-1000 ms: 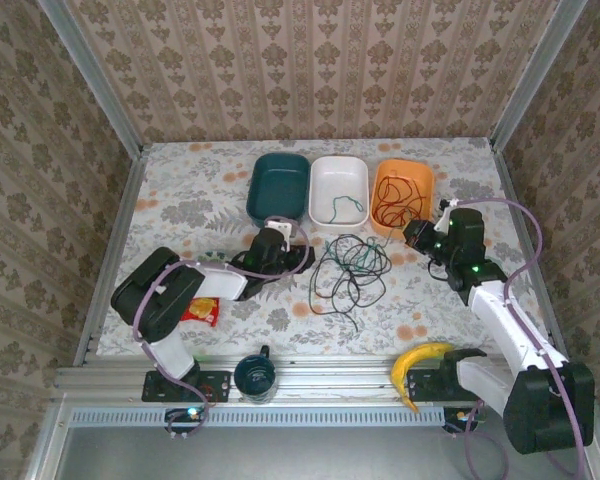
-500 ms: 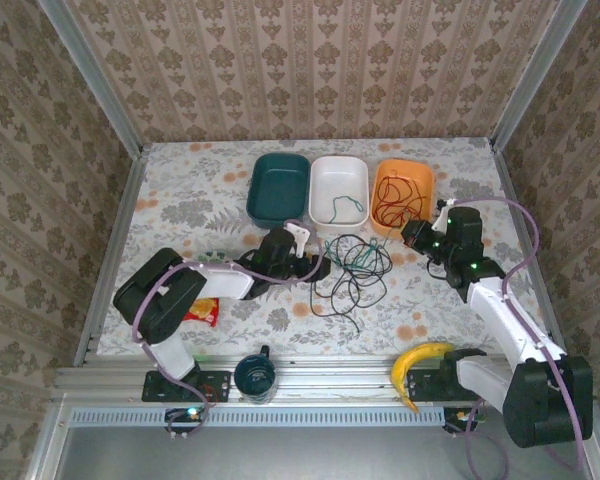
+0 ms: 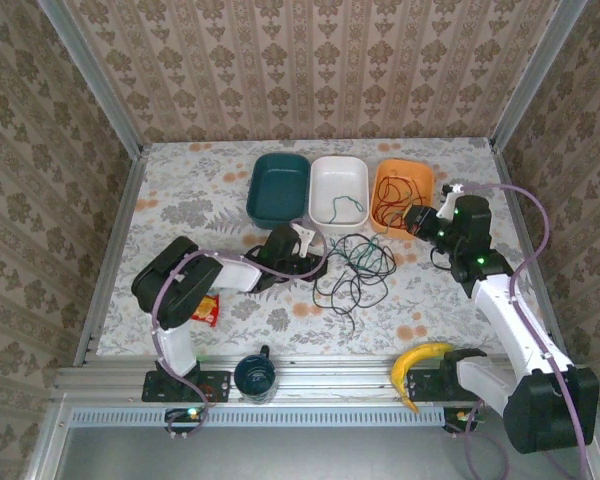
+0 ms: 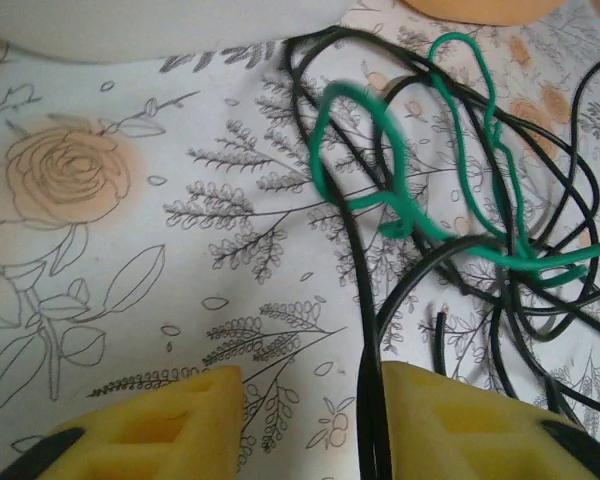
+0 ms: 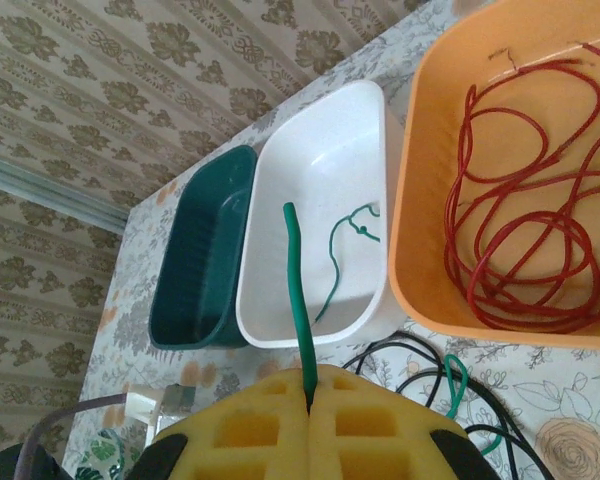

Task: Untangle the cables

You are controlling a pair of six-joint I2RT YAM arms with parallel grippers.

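Overhead, a floral-patterned table (image 3: pixel 180 200) holds a loose tangle of black and green cables (image 3: pixel 355 265) near its middle. The tangle lies just in front of three bins in a row: a dark teal bin (image 3: pixel 280 187), a white bin (image 3: pixel 330 180) and an orange bin (image 3: pixel 425 180). Coils of red cable (image 5: pixel 520 230) lie inside the orange bin, and a thin green strand (image 5: pixel 332 275) lies in the white bin.

The left gripper (image 4: pixel 305 400) sits low at the tangle's left edge with its yellow fingers (image 4: pixel 150 435) spread apart. One black cable (image 4: pixel 363 330) runs between them, touching the inner face of the right-hand finger.

The right gripper (image 5: pixel 310 385) is raised beside the orange bin. Its fingers are pressed together on a green cable (image 5: pixel 296 290), whose free end sticks up above them.

A banana (image 3: pixel 420 358), a dark mug (image 3: pixel 254 375) and a red packet (image 3: pixel 205 312) lie near the table's front edge.
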